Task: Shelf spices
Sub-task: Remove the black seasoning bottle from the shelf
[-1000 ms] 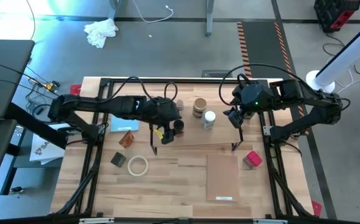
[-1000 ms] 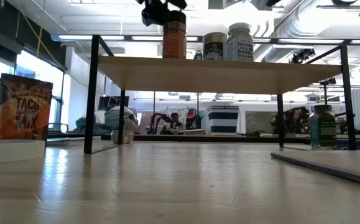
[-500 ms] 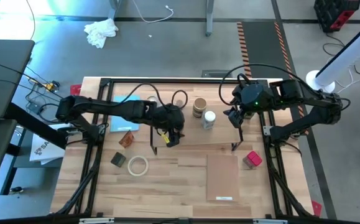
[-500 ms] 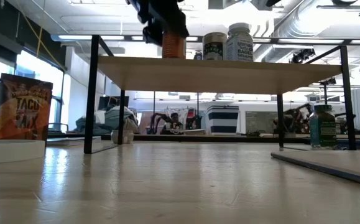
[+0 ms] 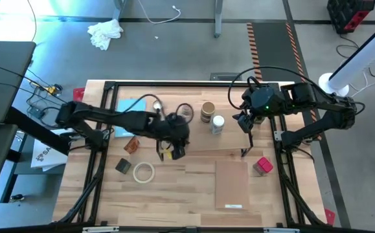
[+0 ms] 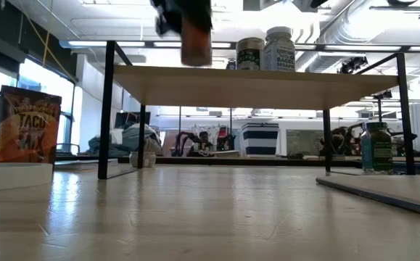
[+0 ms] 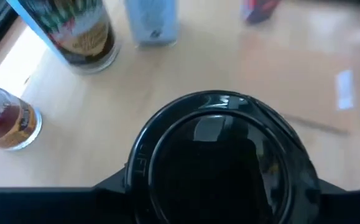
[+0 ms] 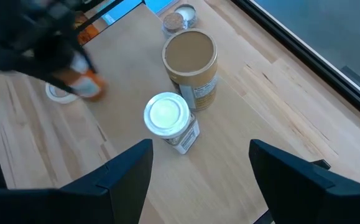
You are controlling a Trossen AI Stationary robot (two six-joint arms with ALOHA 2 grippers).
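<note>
My left gripper (image 5: 175, 144) is shut on a spice jar (image 6: 196, 42) with orange-brown contents and a dark lid (image 7: 217, 155), over the near left part of the shelf's pale plank (image 5: 229, 139). A tan-topped tin (image 5: 208, 111), a white-topped jar (image 5: 217, 123) and a small clear jar (image 5: 184, 111) stand on the plank on their bases. A pinkish-red jar (image 5: 262, 166) and a dark jar (image 5: 123, 166) sit on the table. A green-capped jar (image 6: 376, 146) stands by the shelf's right leg. My right gripper (image 8: 198, 180) is open above the shelf's right end (image 5: 247, 123). My left gripper holds the jar at its top end, around the dark lid (image 7: 167, 124), coming from above with the fingers pointing down. The jar hangs upright below the fingers (image 6: 167, 13). Whether its base touches the plank, I cannot tell.
A white tape ring (image 5: 143, 172) and an orange taco packet (image 5: 133, 144) lie left of the shelf, with a light-blue pad (image 5: 129, 107) at the far left. A loose flat board (image 5: 232, 184) lies near the shelf. Black wire end frames (image 6: 108, 109) bound the plank.
My left gripper has closed on the dark-lidded jar, over the shelf's left part. The jar looms larger and blurred in the low view. My right arm has kept still.
</note>
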